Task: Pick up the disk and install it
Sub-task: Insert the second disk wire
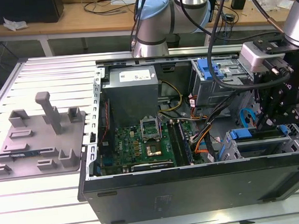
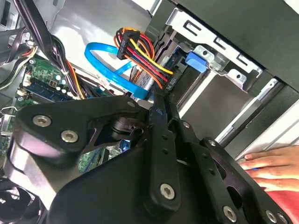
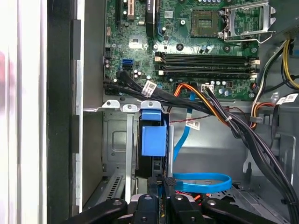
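Note:
The disk [image 1: 260,134] stands on edge in the grey drive cage [image 1: 233,150] at the exterior view's lower right, inside the open computer case. A blue plastic end [image 3: 153,135] caps it near the case wall. My gripper [image 1: 272,124] hangs straight above it. In both wrist views the two black fingers [image 3: 170,186] are pinched close together on the disk's thin upper edge [image 3: 149,164]. In the second wrist view the gripper [image 2: 158,105] meets the disk's dark edge [image 2: 175,77], which runs toward the blue end [image 2: 196,60].
Bundled cables [image 2: 140,51] and a blue data cable [image 3: 201,182] lie close beside the cage. The motherboard [image 1: 146,142] fills the case middle. A second cage with a blue latch [image 1: 210,67] sits behind. A person's hand [image 2: 271,163] rests by the case. A grey fixture [image 1: 44,133] lies left.

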